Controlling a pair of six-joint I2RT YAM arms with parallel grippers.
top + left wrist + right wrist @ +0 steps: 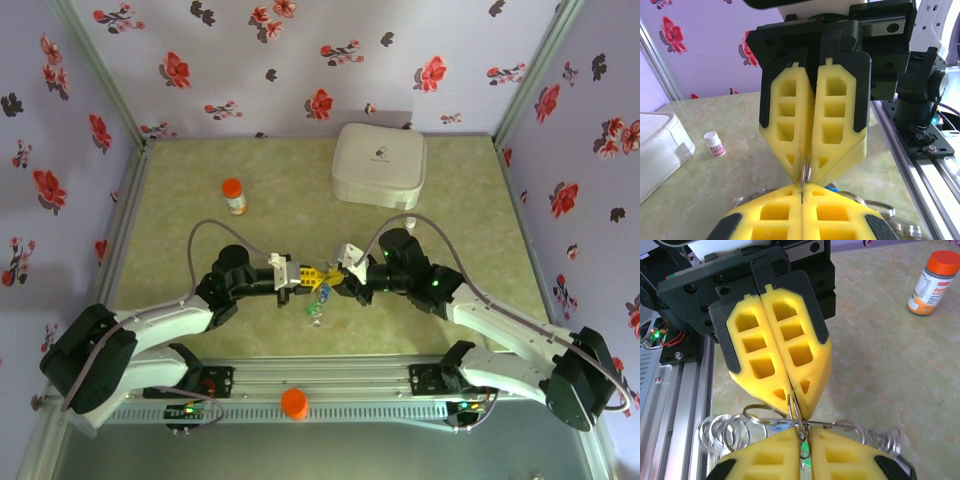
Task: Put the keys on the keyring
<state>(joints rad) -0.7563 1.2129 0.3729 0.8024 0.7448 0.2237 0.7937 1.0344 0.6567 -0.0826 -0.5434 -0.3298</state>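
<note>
My two grippers meet tip to tip over the middle of the table, left gripper [308, 276] and right gripper [340, 282]. A thin silver wire loop, the keyring [799, 415], runs between them and only the left gripper's yellow fingers are shut on it. In the left wrist view my left gripper [802, 190] pinches the wire [806, 172] below the right gripper [812, 167]. In the right wrist view my right gripper [805, 432] faces the left gripper [792, 392]. Keys with green and blue heads [321, 294] dangle under the tips. More wire rings [715, 432] hang beside them.
A white rounded box [380, 163] sits at the back right. An orange-capped bottle [233, 195] stands at the back left, and a small white bottle [715, 144] is near the box. The metal rail [340, 385] with an orange knob [294, 402] runs along the near edge.
</note>
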